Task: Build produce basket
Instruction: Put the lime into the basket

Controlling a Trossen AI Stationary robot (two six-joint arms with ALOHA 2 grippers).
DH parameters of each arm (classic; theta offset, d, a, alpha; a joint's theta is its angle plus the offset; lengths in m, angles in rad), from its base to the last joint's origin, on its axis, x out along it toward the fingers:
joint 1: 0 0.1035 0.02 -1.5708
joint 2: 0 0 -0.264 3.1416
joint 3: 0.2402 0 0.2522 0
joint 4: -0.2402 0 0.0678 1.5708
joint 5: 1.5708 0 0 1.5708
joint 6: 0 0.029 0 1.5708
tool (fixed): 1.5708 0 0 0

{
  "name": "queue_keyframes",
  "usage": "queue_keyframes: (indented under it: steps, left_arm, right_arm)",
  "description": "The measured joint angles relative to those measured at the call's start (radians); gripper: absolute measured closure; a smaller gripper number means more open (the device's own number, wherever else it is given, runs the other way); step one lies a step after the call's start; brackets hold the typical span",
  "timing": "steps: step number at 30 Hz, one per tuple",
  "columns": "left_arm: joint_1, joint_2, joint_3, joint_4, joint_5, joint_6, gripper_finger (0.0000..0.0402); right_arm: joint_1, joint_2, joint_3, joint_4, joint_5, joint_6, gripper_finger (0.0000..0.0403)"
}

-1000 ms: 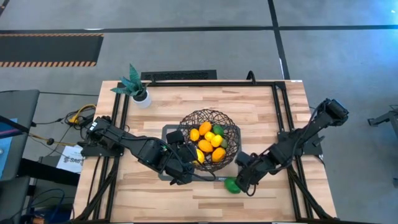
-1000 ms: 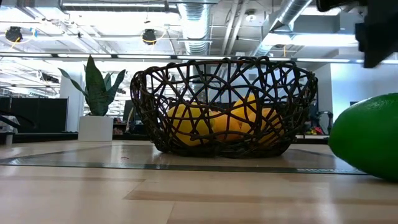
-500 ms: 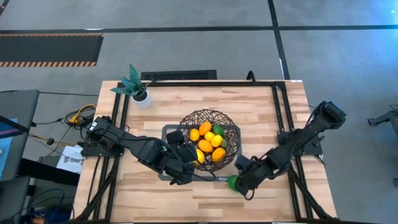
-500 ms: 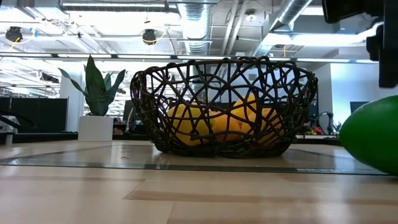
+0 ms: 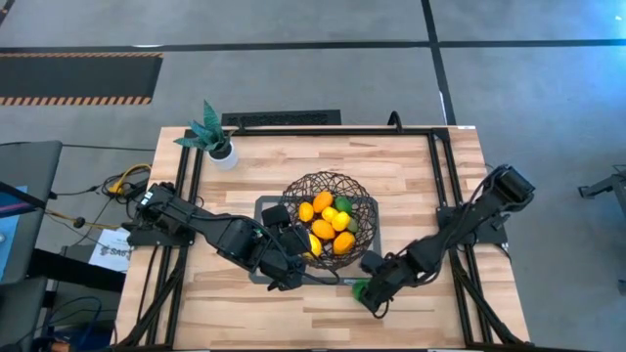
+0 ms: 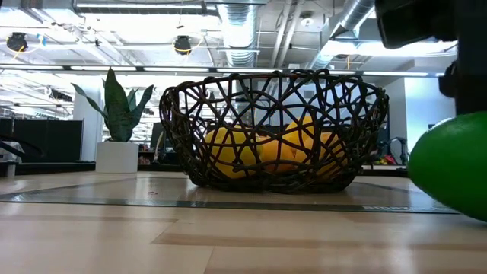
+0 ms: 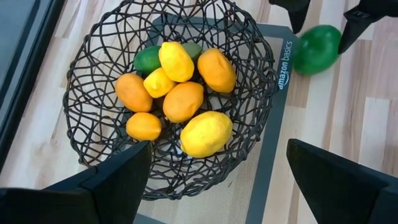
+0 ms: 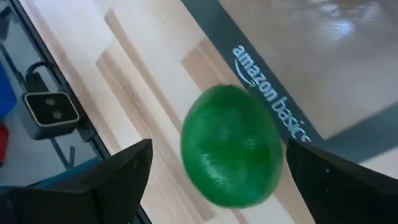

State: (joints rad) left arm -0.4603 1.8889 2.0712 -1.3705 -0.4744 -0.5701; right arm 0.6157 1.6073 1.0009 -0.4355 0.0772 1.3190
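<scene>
Straddling a green fruit [image 8: 231, 146] beside the mat's edge [image 8: 273, 99], right hand [image 5: 364, 291] gapes wide.

Dark wire basket [image 5: 331, 226] holding citrus fruits [image 7: 180, 99], green lime [image 5: 360, 290] on table outside

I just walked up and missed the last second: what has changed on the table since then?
The right gripper has slid toward the table's front-left and now straddles the green fruit, fingers open, not yet gripping. The basket, its fruits and the left gripper stayed put.
</scene>
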Motion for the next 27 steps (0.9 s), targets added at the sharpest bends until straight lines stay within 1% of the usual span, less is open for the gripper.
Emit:
queue_keyframes:
  steps: [3,7,14,17,27]
  left_arm:
    - [0.000,0.000,0.000,0.000,0.000,0.000,0.0042]
    - [0.000,0.000,0.000,0.000,0.000,0.000,0.0042]
    - [0.000,0.000,0.000,0.000,0.000,-0.001,0.0042]
    - [0.000,0.000,0.000,0.000,0.000,-0.001,0.0042]
    - [0.000,0.000,0.000,0.000,0.000,-0.002,0.0042]
  right_arm:
    - [-0.008,0.034,0.001,0.015,-0.001,0.006,0.0008]
    - [-0.008,0.074,0.000,0.040,-0.043,0.019,0.0008]
    - [-0.009,0.085,0.000,0.052,-0.052,0.015,0.0004]
    - [-0.007,0.085,0.000,0.052,-0.052,-0.017,0.0013]
    - [0.006,0.084,0.000,0.060,-0.053,-0.011,0.0047]
